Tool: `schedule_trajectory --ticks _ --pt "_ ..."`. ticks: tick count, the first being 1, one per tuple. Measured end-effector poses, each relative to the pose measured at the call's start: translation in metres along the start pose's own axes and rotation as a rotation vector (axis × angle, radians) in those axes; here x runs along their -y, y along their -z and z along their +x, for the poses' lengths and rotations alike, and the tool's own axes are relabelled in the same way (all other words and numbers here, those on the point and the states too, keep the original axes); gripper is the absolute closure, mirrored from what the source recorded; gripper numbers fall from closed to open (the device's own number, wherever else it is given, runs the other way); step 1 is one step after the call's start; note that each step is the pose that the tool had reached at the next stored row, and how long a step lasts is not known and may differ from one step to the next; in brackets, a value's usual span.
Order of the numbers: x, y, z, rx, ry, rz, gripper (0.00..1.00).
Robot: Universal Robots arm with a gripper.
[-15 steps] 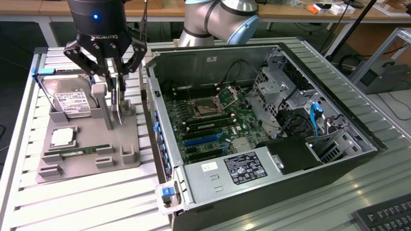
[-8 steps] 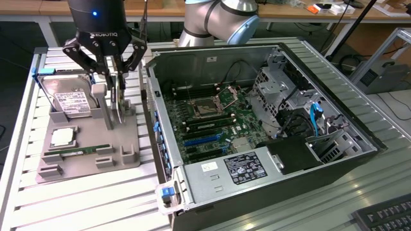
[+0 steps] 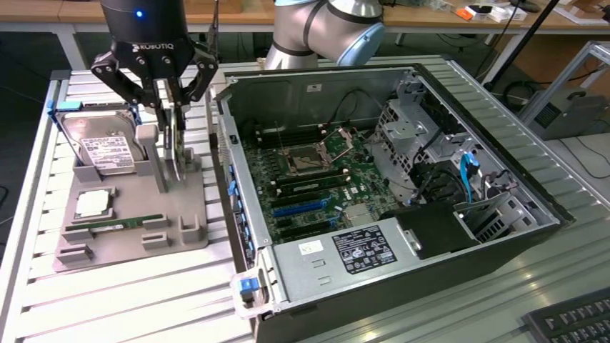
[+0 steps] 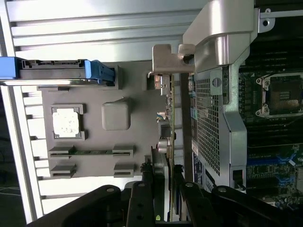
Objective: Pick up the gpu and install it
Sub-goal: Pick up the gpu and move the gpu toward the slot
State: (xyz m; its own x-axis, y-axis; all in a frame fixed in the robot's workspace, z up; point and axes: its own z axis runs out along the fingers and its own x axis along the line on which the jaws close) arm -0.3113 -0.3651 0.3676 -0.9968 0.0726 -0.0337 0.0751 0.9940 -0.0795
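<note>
The computer case (image 3: 324, 282) is lying on its side on the slatted metal table (image 3: 143, 300), open face upward, so the motherboard and its slots are facing the arm from above. Just beside it, toward the exterior view's left, the grey tray (image 3: 186, 218) is sitting flat. Its moulded posts and pockets are holding each part in a set pose for picking. The hard drive (image 3: 100, 150) is leaning upright in a rear cradle. The gpu (image 3: 171, 153) is standing on edge over the tray, between the hard drive and the case, with its silvery bracket (image 4: 170, 56) at one end (edge-on it is looking very slim). The gripper (image 3: 170, 118) is reaching straight down, its fingers clamping the card's two flat faces near the upper edge and so holding it vertical. Whether its lower edge is touching the tray I cannot tell. The processor chip (image 3: 93, 204) and the green memory stick (image 3: 119, 225) are resting in their pockets, apart from the gripper.
</note>
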Motion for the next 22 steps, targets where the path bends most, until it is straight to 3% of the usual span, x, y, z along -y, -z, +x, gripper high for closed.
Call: schedule_trajectory --ticks 22 --pt "0.001 0.0124 0.0 0.0 0.0 0.0 0.73"
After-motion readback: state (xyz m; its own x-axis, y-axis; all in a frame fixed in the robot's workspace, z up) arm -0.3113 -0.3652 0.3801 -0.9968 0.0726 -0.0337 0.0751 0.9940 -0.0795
